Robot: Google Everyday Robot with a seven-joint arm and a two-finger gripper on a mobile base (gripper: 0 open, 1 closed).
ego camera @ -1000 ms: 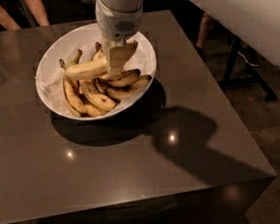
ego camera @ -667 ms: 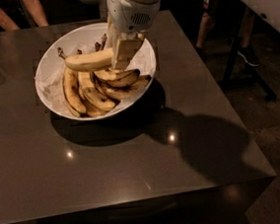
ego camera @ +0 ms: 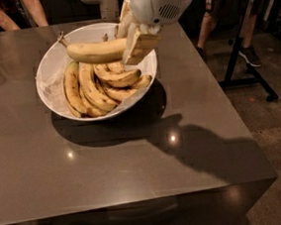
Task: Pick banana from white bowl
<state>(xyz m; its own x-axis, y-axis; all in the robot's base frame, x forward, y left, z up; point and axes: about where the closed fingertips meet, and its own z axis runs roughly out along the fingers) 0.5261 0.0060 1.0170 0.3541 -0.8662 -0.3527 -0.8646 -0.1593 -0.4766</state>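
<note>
Dim, warm room, lit from overhead. Gripper (ego camera: 132, 41) at upper centre, clamped on the banana (ego camera: 97, 51), both brightly lit. White bowl (ego camera: 46, 76) casts a dark shadow lower right on the table (ego camera: 88, 184). Small glare spots dot the glossy tabletop. Background dark.

Lab-like room: grey table (ego camera: 111, 172), wheeled stand (ego camera: 245, 69), onlookers (ego camera: 33, 8); jaws holding banana (ego camera: 95, 51) over white bowl (ego camera: 52, 79)

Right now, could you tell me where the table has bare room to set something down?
The glossy grey table is bare between the large white bowl and the table's near edge, and along the right edge. The bowl is crowded with spotted bananas; above it the gripper holds the long pale yellow banana.
</note>
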